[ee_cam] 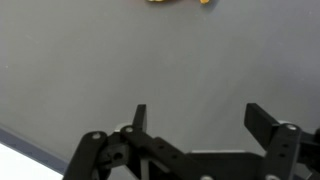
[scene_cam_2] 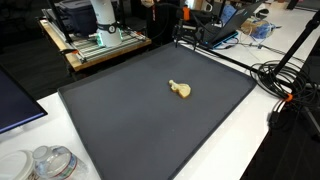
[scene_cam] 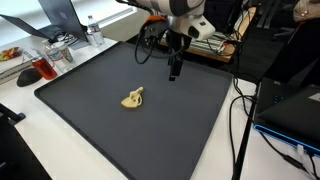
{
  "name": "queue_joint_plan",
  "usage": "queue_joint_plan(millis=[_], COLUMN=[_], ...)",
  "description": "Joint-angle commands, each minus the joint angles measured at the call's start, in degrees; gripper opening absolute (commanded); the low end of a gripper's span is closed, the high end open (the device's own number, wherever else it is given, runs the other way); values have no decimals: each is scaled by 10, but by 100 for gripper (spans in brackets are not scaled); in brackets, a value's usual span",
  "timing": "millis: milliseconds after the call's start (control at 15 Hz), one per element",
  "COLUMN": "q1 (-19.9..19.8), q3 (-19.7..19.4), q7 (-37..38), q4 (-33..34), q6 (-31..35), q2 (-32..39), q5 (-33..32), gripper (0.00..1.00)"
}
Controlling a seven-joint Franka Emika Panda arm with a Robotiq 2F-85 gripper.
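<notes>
Missing the yellow toy [scene_cam: 133, 98] is what could be going wrong from here, I think. The toy is small and bumpy, and it is lying flat near the middle of the dark mat [scene_cam: 90, 125], well apart from every edge. The gripper [scene_cam: 175, 70] is hanging in the air above the mat, close to the edge where the arm is standing, and it is touching nothing. If it were coming down a bit to one side, a finger could be pushing the toy away instead of going around it. If it were coming down too far, the fingers [ee_cam: 140, 118] could be bumping into the mat. Cables [scene_cam_2: 272, 75] are lying just beside one edge of the mat, so a wide swing could be catching on them. The arm is reaching out over the mat with its last part pointing straight down. The gripper is standing wide open and holding nothing. In the wrist view the toy [ee_cam: 180, 2] is peeking in at the top edge, well ahead of the fingers
</notes>
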Motion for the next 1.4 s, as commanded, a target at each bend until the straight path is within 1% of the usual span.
queue_joint_plan(millis=[0, 267, 600, 733, 867, 933, 1067, 1333], q1=[4, 0, 13, 27, 51, 17, 32, 38], q3=[-6, -4, -35, -60, -99, -66, -88, -91], q7=[47, 123, 234, 284, 331, 291, 314, 323], q4=[-48, -89, -105, -104, -108, -82, -86, -94], q6=[2, 1, 1, -1, -4, -1, -1, -3], q2=[-69, -131, -196, -214, -222, -198, -209, -212], q5=[0, 0, 1, 1, 1, 1, 1, 1], gripper=[100, 100, 100, 100, 100, 100, 100, 100])
